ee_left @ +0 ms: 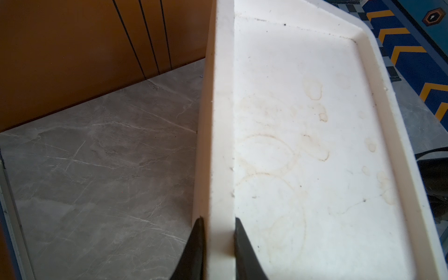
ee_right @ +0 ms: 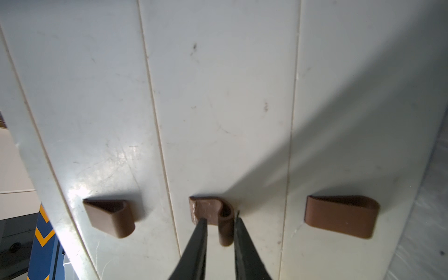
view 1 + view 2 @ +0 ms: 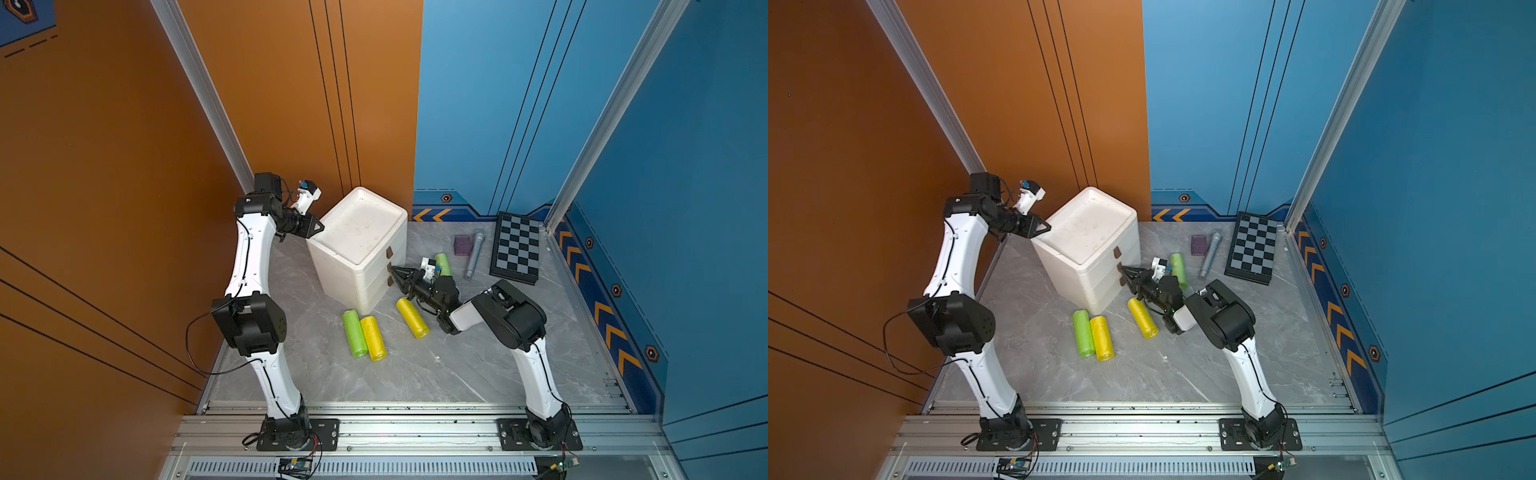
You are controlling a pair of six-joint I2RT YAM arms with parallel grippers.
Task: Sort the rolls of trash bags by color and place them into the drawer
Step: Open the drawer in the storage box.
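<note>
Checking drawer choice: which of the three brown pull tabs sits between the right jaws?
The middle tab: the right gripper's jaws flank it; the top tab and bottom tab stand free.

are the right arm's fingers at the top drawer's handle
No, the right arm's fingers sit either side of the middle brown handle of the three on the white drawer unit.

no words, brand names or numbers can be read anywhere; the only signs are orange chevron arrows [image 3: 419, 215] and small hexagon emblems [image 3: 446, 198] printed along the blue walls' dark lower band [image 3: 461, 210].
</note>
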